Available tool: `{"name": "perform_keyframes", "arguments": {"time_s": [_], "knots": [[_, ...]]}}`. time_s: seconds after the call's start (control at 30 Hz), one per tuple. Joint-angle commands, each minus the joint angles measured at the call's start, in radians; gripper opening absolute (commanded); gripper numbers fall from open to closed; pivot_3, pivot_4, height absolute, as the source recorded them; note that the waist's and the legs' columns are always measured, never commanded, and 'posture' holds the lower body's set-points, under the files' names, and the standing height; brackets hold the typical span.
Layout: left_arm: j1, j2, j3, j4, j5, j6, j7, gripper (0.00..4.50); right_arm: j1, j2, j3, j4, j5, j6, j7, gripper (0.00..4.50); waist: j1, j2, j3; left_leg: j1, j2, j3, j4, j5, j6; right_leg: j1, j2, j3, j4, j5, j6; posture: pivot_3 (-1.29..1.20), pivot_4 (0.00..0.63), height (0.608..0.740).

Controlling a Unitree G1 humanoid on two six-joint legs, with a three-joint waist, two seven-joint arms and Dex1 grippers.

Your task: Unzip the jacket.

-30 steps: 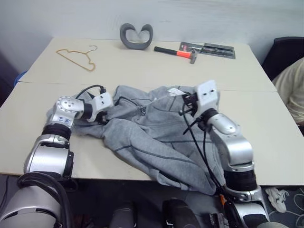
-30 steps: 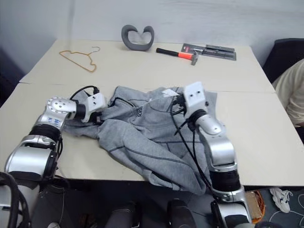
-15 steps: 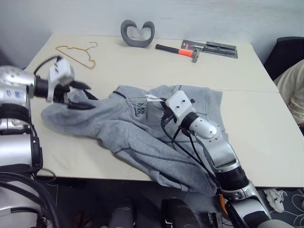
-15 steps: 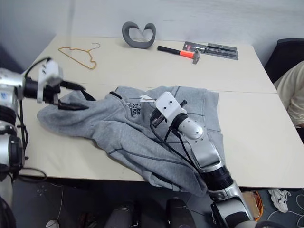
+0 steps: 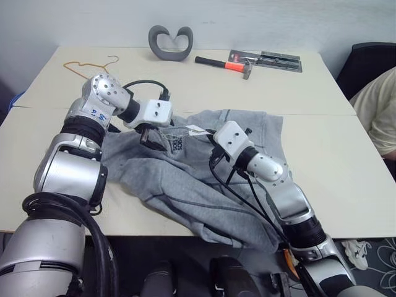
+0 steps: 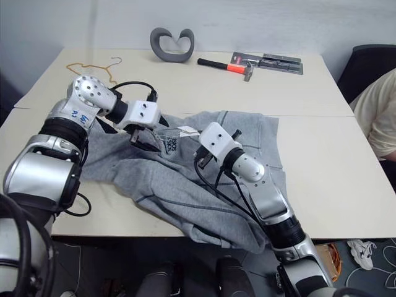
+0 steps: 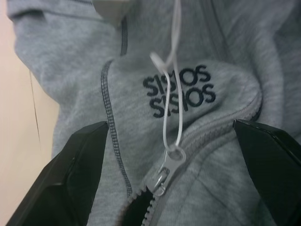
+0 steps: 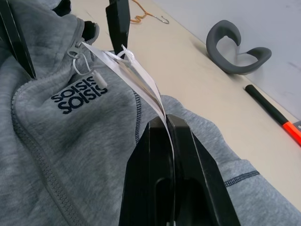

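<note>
The left tool stands wide open, one black finger on either side of the zipper pull without touching it, angled down over the jacket's chest. The pull sits at the top of the zip, just below the dark chest logo, and a thin white loop of cord runs up from it across the lettering. The teeth under the pull have parted only at the very top.

The right tool is pinched tight on the white paper tags, holding them up off the cloth just beside the logo, on the side away from the left tool. Its wrist carries a white housing and loose black cables that trail over the jacket.

The jacket is a light-grey fleece heap lying crumpled across the near middle of the tabletop, its lower part spilling over the near edge. Beyond the jacket, toward the wall, lie a hammer with an orange grip and, just behind it, a flat dark package. Left of the hammer stands a grey curved thing, and well left of that a thin wire hanger. At the right edge of the tabletop, a person's sleeve shows beside a dark chair.
</note>
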Motion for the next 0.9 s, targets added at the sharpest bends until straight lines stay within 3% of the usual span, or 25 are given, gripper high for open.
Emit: {"name": "perform_keyframes", "arguments": {"time_s": [0.03, 0.27, 0.37, 0.53, 0.67, 0.87, 0.9], "knots": [[-0.031, 0.007, 0.003, 0.026, 0.014, -0.010, -0.026, 3.42, 0.022, -0.014, -0.034, -0.083, -0.014, 0.022, -0.017, 0.00, 0.002, 0.000, 0.000, 0.000, 0.000, 0.000, 0.000, 0.000, 0.000, 0.000, 0.000, 0.000, 0.000, 0.000, 0.000, 0.00, 0.150, 0.740], [0.029, 0.043, 0.004, 0.023, 0.018, -0.013, -0.107, 1.28, 0.062, -0.024, -0.057, -0.152, -0.029, 0.065, -0.027, 0.00, 0.008, 0.000, 0.000, -0.001, -0.001, 0.001, 0.001, -0.001, 0.001, 0.000, 0.000, 0.001, 0.001, 0.000, 0.000, 0.00, 0.150, 0.740], [0.065, 0.079, 0.015, 0.013, 0.010, -0.006, -0.113, 1.13, 0.074, -0.031, -0.064, -0.172, -0.029, 0.073, -0.024, 0.00, 0.008, 0.000, 0.000, 0.000, 0.000, 0.001, 0.001, -0.001, 0.001, 0.000, 0.000, 0.001, 0.001, 0.000, 0.000, 0.00, 0.150, 0.740], [0.126, 0.117, 0.151, -0.033, -0.142, 0.092, -0.190, 1.13, 0.089, -0.046, -0.068, -0.187, -0.025, 0.063, -0.011, 0.00, 0.005, 0.000, 0.000, 0.000, 0.000, 0.002, 0.002, -0.001, 0.001, 0.000, 0.000, 0.002, 0.003, 0.000, 0.000, 0.00, 0.150, 0.740], [0.193, 0.152, 0.206, -0.103, -0.194, 0.115, -0.177, 1.97, 0.091, -0.064, -0.075, -0.183, 0.010, 0.072, 0.028, 0.90, 0.006, 0.000, 0.000, 0.000, -0.001, 0.002, 0.002, -0.001, 0.001, 0.000, -0.001, 0.002, 0.003, 0.000, 0.000, 0.00, 0.150, 0.740], [0.298, 0.211, 0.266, -0.302, -0.290, 0.240, -0.232, 3.83, 0.076, -0.184, -0.109, -0.178, 0.037, 0.056, 0.134, 2.94, 0.015, 0.000, 0.000, -0.001, 0.000, 0.002, 0.004, -0.001, 0.002, 0.000, -0.001, 0.002, 0.003, 0.000, 0.000, 0.00, 0.150, 0.740], [0.323, 0.242, 0.280, -0.391, -0.322, 0.302, -0.267, 4.16, 0.091, -0.254, -0.145, -0.203, 0.073, 0.064, 0.205, 3.31, 0.016, 0.000, 0.000, -0.001, 0.000, 0.002, 0.004, -0.001, 0.002, 0.000, -0.001, 0.002, 0.003, 0.000, 0.000, 0.00, 0.150, 0.740]]}}
